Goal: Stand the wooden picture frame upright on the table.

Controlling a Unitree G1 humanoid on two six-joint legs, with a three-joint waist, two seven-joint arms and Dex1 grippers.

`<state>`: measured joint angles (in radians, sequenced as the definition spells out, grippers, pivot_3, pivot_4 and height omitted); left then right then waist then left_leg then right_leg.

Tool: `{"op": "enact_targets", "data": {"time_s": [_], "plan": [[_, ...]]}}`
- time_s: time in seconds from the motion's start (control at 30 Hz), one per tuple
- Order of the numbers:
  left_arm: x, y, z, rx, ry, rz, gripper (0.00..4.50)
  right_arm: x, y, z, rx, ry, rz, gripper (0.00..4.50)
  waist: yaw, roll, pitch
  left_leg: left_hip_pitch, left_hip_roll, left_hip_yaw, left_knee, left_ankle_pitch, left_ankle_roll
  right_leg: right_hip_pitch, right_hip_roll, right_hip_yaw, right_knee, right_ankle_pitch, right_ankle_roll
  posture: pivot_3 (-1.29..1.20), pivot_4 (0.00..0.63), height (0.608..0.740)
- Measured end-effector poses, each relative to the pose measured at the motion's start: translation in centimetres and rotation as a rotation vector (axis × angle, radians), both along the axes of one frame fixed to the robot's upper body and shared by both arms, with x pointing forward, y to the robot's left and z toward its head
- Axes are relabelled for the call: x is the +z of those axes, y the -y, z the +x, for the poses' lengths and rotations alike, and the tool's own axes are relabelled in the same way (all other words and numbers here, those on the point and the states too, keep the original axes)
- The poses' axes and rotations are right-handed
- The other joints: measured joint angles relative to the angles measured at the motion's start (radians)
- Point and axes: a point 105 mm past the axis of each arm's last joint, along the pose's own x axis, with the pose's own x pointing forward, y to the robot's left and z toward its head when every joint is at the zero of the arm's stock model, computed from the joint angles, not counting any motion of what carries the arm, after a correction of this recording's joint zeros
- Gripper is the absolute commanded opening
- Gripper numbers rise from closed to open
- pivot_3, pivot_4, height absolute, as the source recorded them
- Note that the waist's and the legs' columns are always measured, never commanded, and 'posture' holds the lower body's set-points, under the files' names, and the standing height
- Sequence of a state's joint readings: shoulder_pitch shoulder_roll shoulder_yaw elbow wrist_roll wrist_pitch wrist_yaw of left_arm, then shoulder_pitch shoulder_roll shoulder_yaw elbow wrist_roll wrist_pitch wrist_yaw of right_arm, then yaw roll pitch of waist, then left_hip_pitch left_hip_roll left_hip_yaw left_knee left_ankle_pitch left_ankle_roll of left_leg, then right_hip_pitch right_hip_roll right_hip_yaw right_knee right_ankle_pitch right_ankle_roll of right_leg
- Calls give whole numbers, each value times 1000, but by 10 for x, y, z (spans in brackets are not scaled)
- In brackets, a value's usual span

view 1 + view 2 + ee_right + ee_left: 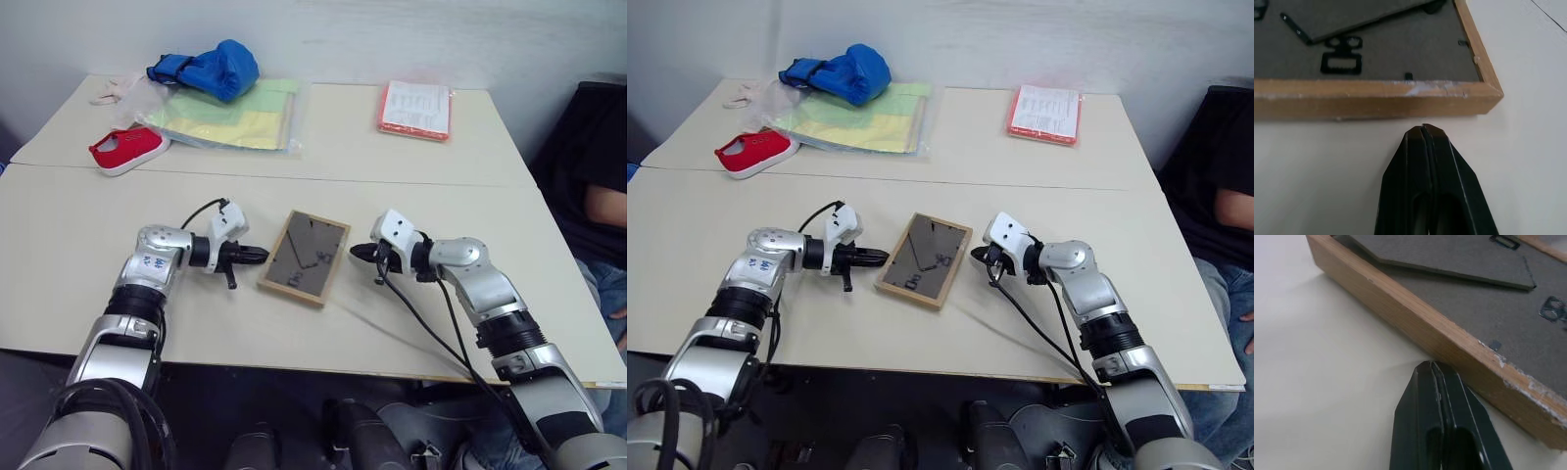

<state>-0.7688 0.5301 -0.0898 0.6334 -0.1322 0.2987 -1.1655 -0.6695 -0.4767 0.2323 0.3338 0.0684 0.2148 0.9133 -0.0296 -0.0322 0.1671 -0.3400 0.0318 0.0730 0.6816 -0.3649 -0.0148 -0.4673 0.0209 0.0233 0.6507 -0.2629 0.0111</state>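
The wooden picture frame [306,256] lies flat on the cream table [78,264], back side up, its dark panel, stand flap and clips showing. My left gripper [261,255] is shut and empty, its tip close to the frame's left long edge. From the other side my right gripper [357,253] is shut too, with its tip near the right long edge. In the left wrist view the shut fingers [1437,416] sit just short of the wood border [1449,340]. The right wrist view has the shut fingers [1426,171] a small gap away from the border [1376,100].
At the table's far side lie a blue glove [211,69], a clear sleeve of green and yellow sheets [235,116], a red and white shoe [127,149] and a red-edged packet of papers [415,109]. A person sits at the right edge [602,196]. A seam [294,178] crosses the tabletop.
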Motion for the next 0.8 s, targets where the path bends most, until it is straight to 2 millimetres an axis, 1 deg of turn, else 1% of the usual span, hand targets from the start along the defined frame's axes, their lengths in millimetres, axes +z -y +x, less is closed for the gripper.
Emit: {"op": "enact_targets", "data": {"time_s": [0.07,0.17,0.27,0.33,0.43,0.57,0.6,0.8], "plan": [[2,1,-4,33,-59,-64,14,0,0,0,2,-1,0,0,-2,0,0,0,0,0,0,0,0,0,0,0,1,0,0,0,150,740],[4,-4,-13,87,-186,-150,631,0,4,-4,19,0,-19,0,-7,0,0,1,0,0,0,-1,1,0,0,1,2,0,0,0,150,740],[-3,-21,-25,168,-376,-179,1538,0,5,-8,43,15,-56,0,-16,0,0,1,0,0,0,-2,3,0,0,1,2,0,0,0,150,740],[-1,-25,-33,193,-477,-209,2187,-3,2,-12,76,34,-104,0,-20,0,0,2,0,0,0,-2,3,0,0,1,2,0,0,0,150,740],[4,-20,-36,228,-602,-273,3097,-9,-5,-15,126,77,-184,0,-22,0,0,3,-1,0,0,-2,3,1,0,1,3,0,0,0,150,740],[8,-6,-33,221,-668,-328,4325,-8,-9,-15,156,130,-246,0,-21,0,-1,4,-1,0,0,0,0,2,0,2,3,0,0,0,150,740],[7,-3,-33,209,-674,-328,4465,-8,-10,-15,158,136,-254,0,-21,0,-1,4,-1,0,0,1,-2,2,0,2,3,0,0,0,150,740],[4,18,-35,149,-684,-273,4465,-11,-13,-14,168,152,-279,0,-20,2,-6,6,-2,0,0,1,-2,4,0,3,3,0,0,0,150,740]]}}
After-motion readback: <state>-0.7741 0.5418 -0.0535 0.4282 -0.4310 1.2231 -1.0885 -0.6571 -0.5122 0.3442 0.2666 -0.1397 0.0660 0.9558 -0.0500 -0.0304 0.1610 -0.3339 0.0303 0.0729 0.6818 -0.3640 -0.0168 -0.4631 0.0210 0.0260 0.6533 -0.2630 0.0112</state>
